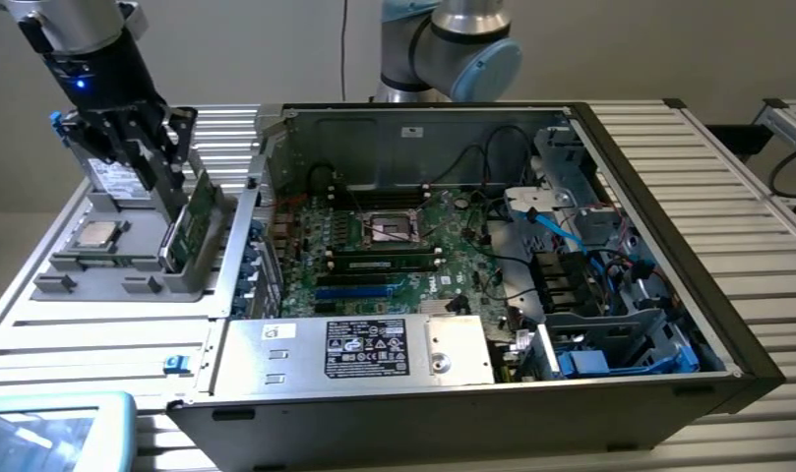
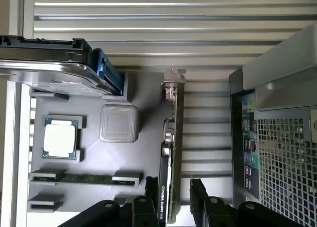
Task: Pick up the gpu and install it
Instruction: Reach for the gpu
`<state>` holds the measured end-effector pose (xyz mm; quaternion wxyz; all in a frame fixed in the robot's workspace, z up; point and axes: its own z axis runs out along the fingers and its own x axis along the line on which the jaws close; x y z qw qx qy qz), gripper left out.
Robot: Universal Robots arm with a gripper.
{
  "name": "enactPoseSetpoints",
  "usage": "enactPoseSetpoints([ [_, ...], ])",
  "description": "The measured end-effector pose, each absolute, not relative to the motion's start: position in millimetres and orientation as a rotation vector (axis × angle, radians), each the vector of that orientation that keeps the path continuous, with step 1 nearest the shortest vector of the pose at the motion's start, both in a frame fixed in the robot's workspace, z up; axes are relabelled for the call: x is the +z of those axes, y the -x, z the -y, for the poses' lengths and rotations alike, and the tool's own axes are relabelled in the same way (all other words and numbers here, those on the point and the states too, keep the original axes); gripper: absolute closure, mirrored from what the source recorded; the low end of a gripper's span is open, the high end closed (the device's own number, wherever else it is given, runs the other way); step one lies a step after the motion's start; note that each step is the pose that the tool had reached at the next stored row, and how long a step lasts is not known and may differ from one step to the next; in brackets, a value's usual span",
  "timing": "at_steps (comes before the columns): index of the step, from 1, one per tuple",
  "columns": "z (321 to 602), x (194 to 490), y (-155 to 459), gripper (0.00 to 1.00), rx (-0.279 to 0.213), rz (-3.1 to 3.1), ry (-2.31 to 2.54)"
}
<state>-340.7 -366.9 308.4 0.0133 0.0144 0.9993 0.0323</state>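
Observation:
The gpu [image 1: 194, 231] stands on its edge in a slot of the grey holder [image 1: 95, 285], at the exterior view's left, beside the open computer case [image 1: 503, 246]. In the wrist view I see the gpu [image 2: 171, 147] edge-on, with its silver end bracket at the far end. My gripper [image 1: 161, 179] hangs just above the card. Its black fingers [image 2: 198, 192] stand on either side of the card's near end, and a gap shows between card and finger. The gripper [image 2: 174, 190] is open and holds nothing.
The grey holder [image 2: 119, 157] also carries a square processor [image 2: 59, 138], a silver drive with blue tabs [image 2: 49, 63] and a long memory stick [image 2: 84, 177]. The case's perforated rear wall [image 2: 282, 157] stands close beside the card. Ribbed metal tabletop [image 1: 739, 197] surrounds everything.

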Motion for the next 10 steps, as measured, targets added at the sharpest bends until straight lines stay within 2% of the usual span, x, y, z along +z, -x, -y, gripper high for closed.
enactPoseSetpoints([
  [10, 366.9, 345.4, 341.3, 0.6, 0.101, -3.115, -0.045],
])
